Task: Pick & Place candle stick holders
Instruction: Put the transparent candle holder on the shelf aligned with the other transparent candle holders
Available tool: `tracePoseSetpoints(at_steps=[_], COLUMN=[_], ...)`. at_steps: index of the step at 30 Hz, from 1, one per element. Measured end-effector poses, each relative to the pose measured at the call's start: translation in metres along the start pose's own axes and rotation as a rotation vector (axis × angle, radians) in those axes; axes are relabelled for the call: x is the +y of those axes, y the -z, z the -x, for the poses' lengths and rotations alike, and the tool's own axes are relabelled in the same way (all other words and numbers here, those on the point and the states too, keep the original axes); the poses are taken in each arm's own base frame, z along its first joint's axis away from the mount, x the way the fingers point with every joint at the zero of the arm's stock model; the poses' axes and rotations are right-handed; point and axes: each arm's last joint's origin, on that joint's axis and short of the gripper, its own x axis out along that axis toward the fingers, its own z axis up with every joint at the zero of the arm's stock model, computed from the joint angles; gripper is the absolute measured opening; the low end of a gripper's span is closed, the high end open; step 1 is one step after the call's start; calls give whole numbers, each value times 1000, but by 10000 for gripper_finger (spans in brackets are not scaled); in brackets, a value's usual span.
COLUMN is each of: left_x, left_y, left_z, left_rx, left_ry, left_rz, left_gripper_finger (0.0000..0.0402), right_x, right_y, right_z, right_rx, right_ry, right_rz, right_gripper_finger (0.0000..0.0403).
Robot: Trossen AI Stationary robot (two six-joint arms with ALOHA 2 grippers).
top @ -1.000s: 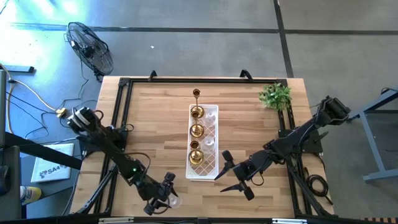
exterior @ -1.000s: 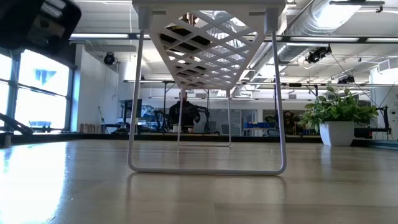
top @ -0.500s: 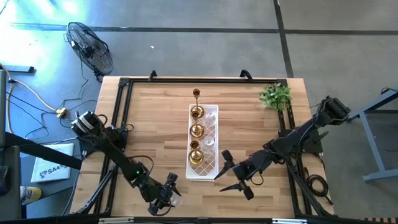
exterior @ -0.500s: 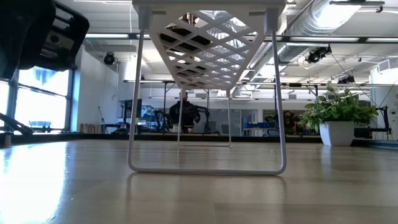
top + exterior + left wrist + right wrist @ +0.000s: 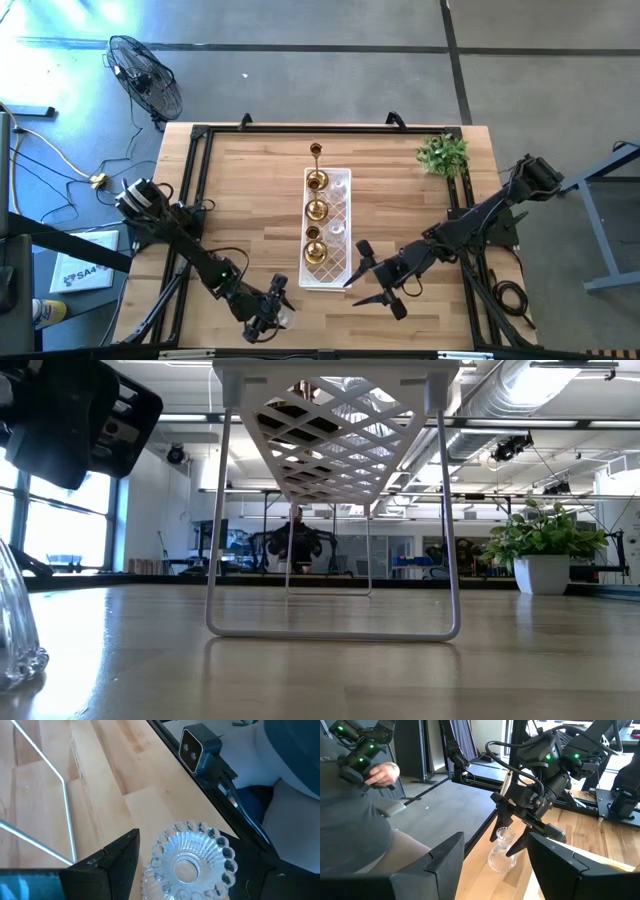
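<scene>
In the high view, the left gripper [image 5: 268, 312] is at the lower left of the frame, near the front edge of the bench [image 5: 240, 190], and a clear glass holder [image 5: 283, 315] stands at its tips. In the left wrist view the holder's scalloped rim [image 5: 189, 859] sits between the two dark fingers [image 5: 107, 862], with a gap on each side, so the jaws look released around it and not yet clenched. In the right wrist view the same glass holder [image 5: 502, 851] stands upright on the bench edge, under the left arm's fingers.

The right gripper [image 5: 372, 282] waits at the lower centre of the high view, just beside the near end of the white lattice tray [image 5: 345, 182], with its jaws spread apart. Three brass holders [image 5: 316, 210] and some glass ones already stand on the tray, and the top of the farthest brass one shows just beyond its far end.

I judge the glass holder is stiff, smooth and easy to break, and heavier at its base. It may slip or tip if it is pinched high on the flared rim. A hold lower on the ribbed body, with gentle force, seems safer. A person [image 5: 355, 820] sits close in front of the bench.
</scene>
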Motion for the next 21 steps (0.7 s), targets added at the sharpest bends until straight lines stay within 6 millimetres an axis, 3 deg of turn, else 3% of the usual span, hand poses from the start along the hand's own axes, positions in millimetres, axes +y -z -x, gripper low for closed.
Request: tracePoseSetpoints(at_steps=[6, 13, 21], left_x=[1, 1, 3], left_y=[0, 2, 4], left_z=[0, -3, -6], left_rx=[-1, -1, -10], left_ry=[-21, -36, -87], left_rz=[-7, -17, -19], left_gripper_finger=[228, 157, 156], right_x=[0, 0, 0], right_y=[0, 0, 1], right_z=[0, 0, 0], right_rx=[0, 1, 6], right_ry=[0, 0, 0], right_rz=[0, 0, -5], right_gripper_finger=[209, 209, 209])
